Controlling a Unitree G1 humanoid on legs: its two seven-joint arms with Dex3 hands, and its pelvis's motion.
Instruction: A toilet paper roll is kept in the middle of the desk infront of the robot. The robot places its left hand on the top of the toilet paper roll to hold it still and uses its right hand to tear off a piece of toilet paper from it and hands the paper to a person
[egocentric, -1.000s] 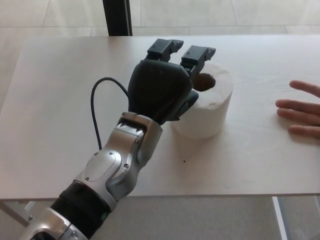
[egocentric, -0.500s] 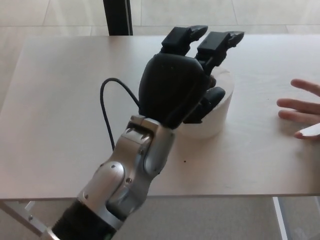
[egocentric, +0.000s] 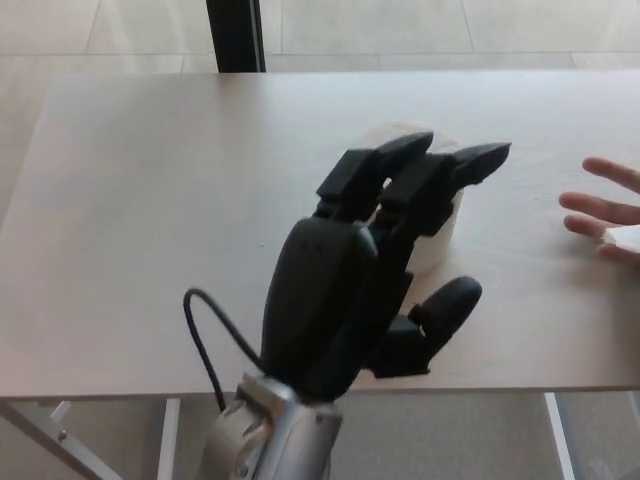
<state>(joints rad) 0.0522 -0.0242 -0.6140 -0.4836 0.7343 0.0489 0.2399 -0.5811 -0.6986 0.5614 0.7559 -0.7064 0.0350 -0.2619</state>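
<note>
Nearest to us, at the bottom of the head view, we see the silver metal wrist (egocentric: 270, 435) of the robot's left arm rising past the near edge of the pale wooden desk (egocentric: 140, 220), with a thin black cable (egocentric: 205, 345) looping out from it on the left side. Above the wrist comes the black left hand (egocentric: 375, 265), its smooth rounded back turned towards us and filling the middle of the picture. We find the hand released and holding nothing: the two thick fingers (egocentric: 385, 170) stretch forward side by side, and the thumb (egocentric: 445, 305) sticks out apart from them to the right, close to the near edge of the desk. Behind the fingers stands the white toilet paper roll (egocentric: 385, 140), upright in the middle of the desk and mostly hidden by the hand, so that we see only part of its top rim and a strip of its right side. The fingertips lie over the top of the roll, but they do not touch it and hang well above it. Over at the right edge of the desk a person's hand (egocentric: 600, 205) rests with its fingers spread, pointing inward towards the roll, and a small white scrap (egocentric: 622, 238) shows just beside it. Beyond the far edge of the desk we see a dark upright post (egocentric: 232, 35) against a light tiled floor (egocentric: 450, 30).
</note>
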